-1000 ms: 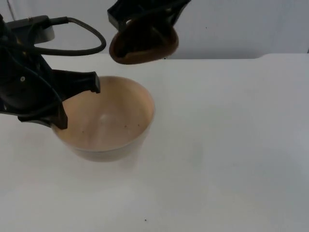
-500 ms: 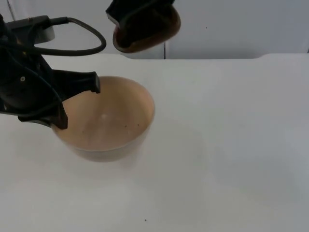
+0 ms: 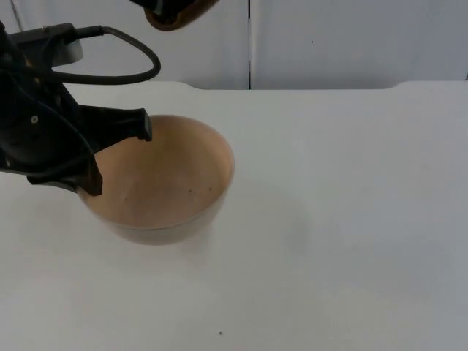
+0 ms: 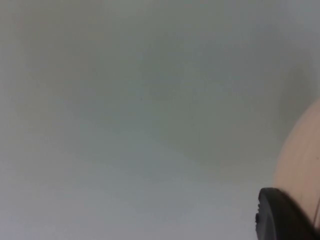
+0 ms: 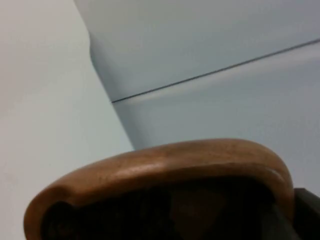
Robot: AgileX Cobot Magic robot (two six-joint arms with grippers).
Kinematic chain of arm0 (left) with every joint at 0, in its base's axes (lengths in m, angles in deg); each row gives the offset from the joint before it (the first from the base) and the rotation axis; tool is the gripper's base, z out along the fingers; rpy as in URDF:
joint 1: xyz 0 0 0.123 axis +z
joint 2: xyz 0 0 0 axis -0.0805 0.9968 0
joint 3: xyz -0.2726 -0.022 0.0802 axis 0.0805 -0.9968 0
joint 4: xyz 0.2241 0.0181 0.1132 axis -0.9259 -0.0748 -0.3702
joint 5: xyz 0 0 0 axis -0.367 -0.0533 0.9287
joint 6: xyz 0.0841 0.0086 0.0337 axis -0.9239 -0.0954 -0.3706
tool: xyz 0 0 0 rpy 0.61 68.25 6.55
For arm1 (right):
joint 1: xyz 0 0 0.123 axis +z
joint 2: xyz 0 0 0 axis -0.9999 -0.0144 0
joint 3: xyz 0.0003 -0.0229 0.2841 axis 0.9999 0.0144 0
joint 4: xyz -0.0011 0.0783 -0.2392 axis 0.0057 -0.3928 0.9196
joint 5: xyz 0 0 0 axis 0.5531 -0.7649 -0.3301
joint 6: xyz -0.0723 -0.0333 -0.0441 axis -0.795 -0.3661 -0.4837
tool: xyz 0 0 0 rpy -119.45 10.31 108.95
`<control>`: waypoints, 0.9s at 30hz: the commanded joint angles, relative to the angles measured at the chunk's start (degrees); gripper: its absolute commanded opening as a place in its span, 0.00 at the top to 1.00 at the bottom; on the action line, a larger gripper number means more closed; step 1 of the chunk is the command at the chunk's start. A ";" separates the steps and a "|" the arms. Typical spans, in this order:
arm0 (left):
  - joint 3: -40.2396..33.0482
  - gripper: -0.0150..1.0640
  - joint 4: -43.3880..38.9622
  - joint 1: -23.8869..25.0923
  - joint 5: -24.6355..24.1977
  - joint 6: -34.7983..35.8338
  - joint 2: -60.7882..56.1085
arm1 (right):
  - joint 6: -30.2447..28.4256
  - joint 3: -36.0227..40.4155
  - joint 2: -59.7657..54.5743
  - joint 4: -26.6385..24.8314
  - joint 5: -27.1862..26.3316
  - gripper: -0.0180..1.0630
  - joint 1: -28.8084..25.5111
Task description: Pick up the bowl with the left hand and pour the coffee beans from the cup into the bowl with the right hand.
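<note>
Pretty plain setup here. There's a white table [image 3: 351, 219] with a smooth matte top, and its far edge ends at a grey partition wall [image 3: 351, 36]. A thin dark vertical seam [image 3: 249, 44] splits that wall into panels, running down to the table's far edge. Near the table's far right corner the edge steps up a little. Light is soft and even, with only faint shadows on the table.

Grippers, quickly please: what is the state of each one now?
Left gripper: shut on the bowl rim.
Right gripper: shut on the brown cup.
</note>
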 commanded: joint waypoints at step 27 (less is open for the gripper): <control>0.29 0.99 1.10 0.00 0.25 0.46 -0.30 | -3.35 6.51 0.40 11.90 0.06 0.98 2.61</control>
